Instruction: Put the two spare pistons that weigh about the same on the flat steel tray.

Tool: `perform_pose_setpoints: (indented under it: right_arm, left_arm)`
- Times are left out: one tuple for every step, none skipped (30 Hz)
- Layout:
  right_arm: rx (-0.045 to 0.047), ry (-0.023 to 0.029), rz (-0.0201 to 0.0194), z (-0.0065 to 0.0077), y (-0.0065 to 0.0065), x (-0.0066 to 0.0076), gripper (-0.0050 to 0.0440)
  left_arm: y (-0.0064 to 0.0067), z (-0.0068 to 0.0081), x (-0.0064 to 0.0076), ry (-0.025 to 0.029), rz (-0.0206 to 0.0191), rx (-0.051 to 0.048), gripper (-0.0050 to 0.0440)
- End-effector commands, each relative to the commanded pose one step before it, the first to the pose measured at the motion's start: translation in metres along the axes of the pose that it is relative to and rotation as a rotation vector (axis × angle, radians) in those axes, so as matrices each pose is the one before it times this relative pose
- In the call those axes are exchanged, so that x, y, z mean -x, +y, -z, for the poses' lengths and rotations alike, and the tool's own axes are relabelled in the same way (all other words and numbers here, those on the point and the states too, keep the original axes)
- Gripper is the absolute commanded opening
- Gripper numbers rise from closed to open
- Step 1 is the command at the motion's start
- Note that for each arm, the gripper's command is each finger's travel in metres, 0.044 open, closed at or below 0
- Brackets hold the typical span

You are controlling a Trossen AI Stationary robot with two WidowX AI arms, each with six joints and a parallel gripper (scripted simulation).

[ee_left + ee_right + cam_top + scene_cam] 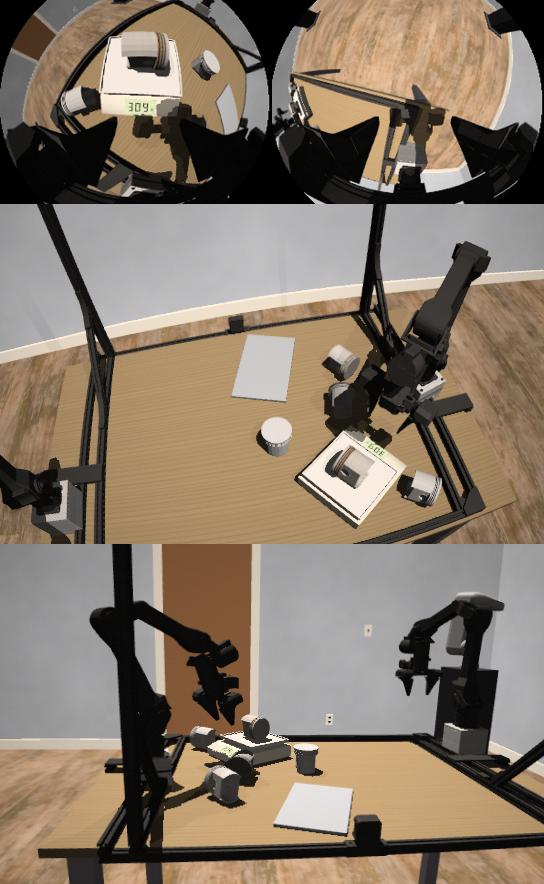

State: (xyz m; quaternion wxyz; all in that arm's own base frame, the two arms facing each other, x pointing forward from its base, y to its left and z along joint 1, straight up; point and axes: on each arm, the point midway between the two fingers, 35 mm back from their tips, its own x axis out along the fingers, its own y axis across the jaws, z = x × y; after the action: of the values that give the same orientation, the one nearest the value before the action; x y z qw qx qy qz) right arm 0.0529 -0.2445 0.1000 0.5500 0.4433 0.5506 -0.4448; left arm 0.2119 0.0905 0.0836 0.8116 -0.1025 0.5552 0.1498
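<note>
The flat steel tray (265, 369) (315, 809) (228, 109) lies bare. One piston (357, 466) (256, 727) (141, 45) lies on its side on the scale, whose display (140, 107) reads 309. A piston (276, 439) (306, 759) (207, 64) stands upright between scale and tray. Another piston (424, 488) (202, 736) (75, 100) lies beside the scale. A shadowed piston (342, 399) (241, 766) and a lighter piston (342, 360) (223, 785) lie near the left arm. My left gripper (225, 722) (150, 121) is open and empty above the scale's display side. My right gripper (419, 694) (416, 120) is open and empty, high up.
The white scale (360, 504) (272, 754) (109, 82) sits near the left arm's side of the table. Black frame rails run along the table edges, with uprights at the corners. A small black block (236, 324) (367, 829) sits on the rail behind the tray.
</note>
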Motion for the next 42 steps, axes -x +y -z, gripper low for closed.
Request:
perform_pose_setpoints:
  right_arm:
    - [0.00144,0.00073,-0.00209,0.00015,0.00031,-0.00002,0.0440]
    - [0.00000,0.00000,0.00000,0.00000,0.00000,0.00000,0.0440]
    - [0.00000,0.00000,0.00000,0.00000,0.00000,0.00000,0.0440]
    - [0.00000,0.00000,0.00000,0.00000,0.00000,0.00000,0.0440]
    - [0.00000,0.00000,0.00000,0.00000,0.00000,0.00000,0.0440]
    - [0.00000,0.00000,0.00000,0.00000,0.00000,0.00000,0.0440]
    - [0.00000,0.00000,0.00000,0.00000,0.00000,0.00000,0.0440]
    - [0.00000,0.00000,0.00000,0.00000,0.00000,0.00000,0.0440]
    - [0.00000,0.00000,0.00000,0.00000,0.00000,0.00000,0.0440]
    - [0.00000,0.00000,0.00000,0.00000,0.00000,0.00000,0.0440]
    - [0.00000,0.00000,0.00000,0.00000,0.00000,0.00000,0.0440]
    - [0.00000,0.00000,0.00000,0.00000,0.00000,0.00000,0.0440]
    - [0.00000,0.00000,0.00000,0.00000,0.00000,0.00000,0.0440]
    - [0.00000,0.00000,0.00000,0.00000,0.00000,0.00000,0.0440]
    - [0.00000,0.00000,0.00000,0.00000,0.00000,0.00000,0.0440]
    - [0.00000,0.00000,0.00000,0.00000,0.00000,0.00000,0.0440]
    - [0.00000,0.00000,0.00000,0.00000,0.00000,0.00000,0.0440]
    - [0.00000,0.00000,0.00000,0.00000,0.00000,0.00000,0.0440]
    - [0.00000,0.00000,0.00000,0.00000,0.00000,0.00000,0.0440]
    - [0.00000,0.00000,0.00000,0.00000,0.00000,0.00000,0.0440]
    - [0.00000,0.00000,0.00000,0.00000,0.00000,0.00000,0.0440]
    - [0.00000,0.00000,0.00000,0.00000,0.00000,0.00000,0.0440]
    - [0.00000,0.00000,0.00000,0.00000,0.00000,0.00000,0.0440]
    - [0.00000,0.00000,0.00000,0.00000,0.00000,0.00000,0.0440]
    - [0.00000,0.00000,0.00000,0.00000,0.00000,0.00000,0.0440]
    - [0.00000,0.00000,0.00000,0.00000,0.00000,0.00000,0.0440]
    - [0.00000,0.00000,0.00000,0.00000,0.00000,0.00000,0.0440]
    - [0.00000,0.00000,0.00000,0.00000,0.00000,0.00000,0.0440]
    - [0.00000,0.00000,0.00000,0.00000,0.00000,0.00000,0.0440]
    - [0.00000,0.00000,0.00000,0.00000,0.00000,0.00000,0.0440]
    - [0.00000,0.00000,0.00000,0.00000,0.00000,0.00000,0.0440]
    - [0.00000,0.00000,0.00000,0.00000,0.00000,0.00000,0.0440]
    - [0.00000,0.00000,0.00000,0.00000,0.00000,0.00000,0.0440]
    - [0.00000,0.00000,0.00000,0.00000,0.00000,0.00000,0.0440]
    - [0.00000,0.00000,0.00000,0.00000,0.00000,0.00000,0.0440]
    - [0.00000,0.00000,0.00000,0.00000,0.00000,0.00000,0.0440]
    - [0.00000,0.00000,0.00000,0.00000,0.00000,0.00000,0.0440]
    - [0.00000,0.00000,0.00000,0.00000,0.00000,0.00000,0.0440]
    - [0.00000,0.00000,0.00000,0.00000,0.00000,0.00000,0.0440]
    - [0.00000,0.00000,0.00000,0.00000,0.00000,0.00000,0.0440]
    - [0.00000,0.00000,0.00000,0.00000,0.00000,0.00000,0.0440]
    - [0.00000,0.00000,0.00000,0.00000,0.00000,0.00000,0.0440]
  left_arm:
    - [-0.00059,-0.00062,0.00037,-0.00043,0.00484,-0.00219,0.0378]
    - [0.00000,0.00001,0.00001,0.00007,0.00000,0.00000,0.0378]
    - [0.00000,0.00001,0.00001,0.00009,0.00000,0.00000,0.0378]
    - [0.00000,0.00002,0.00000,0.00010,0.00000,0.00000,0.0378]
    - [0.00000,0.00002,0.00000,0.00011,0.00001,0.00000,0.0378]
    - [0.00000,0.00002,0.00000,0.00011,0.00001,0.00000,0.0378]
    - [0.00000,0.00003,0.00000,0.00012,0.00001,0.00000,0.0378]
    - [0.00000,0.00003,0.00000,0.00012,0.00001,0.00000,0.0378]
    - [0.00000,0.00003,0.00000,0.00012,0.00001,0.00000,0.0378]
    - [0.00000,0.00003,0.00000,0.00012,0.00001,0.00000,0.0378]
    - [0.00000,0.00003,0.00000,0.00012,0.00001,0.00000,0.0378]
    - [0.00000,0.00003,0.00000,0.00012,0.00001,0.00000,0.0378]
    - [0.00000,0.00003,0.00000,0.00012,0.00001,0.00000,0.0378]
    - [0.00000,0.00003,0.00000,0.00012,0.00001,0.00000,0.0378]
    - [0.00000,0.00003,0.00000,0.00013,0.00001,0.00000,0.0378]
    - [0.00000,0.00003,0.00000,0.00013,0.00001,0.00000,0.0378]
    - [0.00000,0.00000,0.00000,0.00000,0.00000,0.00000,0.0378]
    - [0.00000,0.00000,0.00000,0.00000,0.00000,0.00000,0.0378]
    - [0.00000,0.00002,0.00000,0.00010,0.00000,0.00000,0.0378]
    - [0.00000,0.00002,0.00000,0.00010,0.00000,0.00000,0.0378]
    - [0.00000,0.00002,0.00000,0.00009,0.00000,0.00000,0.0378]
    - [0.00000,0.00002,0.00000,0.00009,0.00000,0.00000,0.0378]
    - [0.00000,0.00002,0.00000,0.00008,0.00000,0.00000,0.0378]
    - [0.00000,0.00002,0.00000,0.00007,0.00000,0.00000,0.0378]
    - [0.00000,0.00002,0.00000,0.00006,0.00000,0.00000,0.0378]
    - [0.00033,-0.00450,0.00216,0.02639,-0.00013,0.00380,0.0378]
    - [0.00032,-0.00451,0.00213,0.02640,-0.00023,0.00373,0.0378]
    - [0.00031,-0.00453,0.00209,0.02641,-0.00034,0.00368,0.0378]
    - [0.00031,-0.00455,0.00205,0.02641,-0.00045,0.00363,0.0378]
    - [0.00029,-0.00450,0.00217,0.02641,-0.00045,0.00363,0.0378]
    - [0.00028,-0.00444,0.00229,0.02641,-0.00045,0.00363,0.0378]
    - [0.00027,-0.00451,0.00215,0.02642,-0.00064,0.00356,0.0378]
    - [0.00027,-0.00455,0.00206,0.02642,-0.00077,0.00350,0.0378]
    - [0.00000,0.00000,0.00000,0.00000,0.00000,0.00000,0.0378]
    - [0.00000,0.00000,0.00000,0.00000,0.00000,0.00000,0.0378]
    - [0.00026,-0.00458,0.00198,0.02643,-0.00089,0.00346,0.0378]
    - [0.00026,-0.00462,0.00190,0.02643,-0.00101,0.00341,0.0378]
    - [0.00025,-0.00457,0.00202,0.02643,-0.00101,0.00341,0.0378]
    - [0.00023,-0.00451,0.00214,0.02643,-0.00101,0.00341,0.0378]
    - [0.00022,-0.00446,0.00226,0.02643,-0.00101,0.00341,0.0378]
    - [0.00021,-0.00440,0.00237,0.02643,-0.00101,0.00341,0.0378]
    - [0.00022,-0.00364,0.00207,0.00030,-0.00039,0.00044,0.0378]
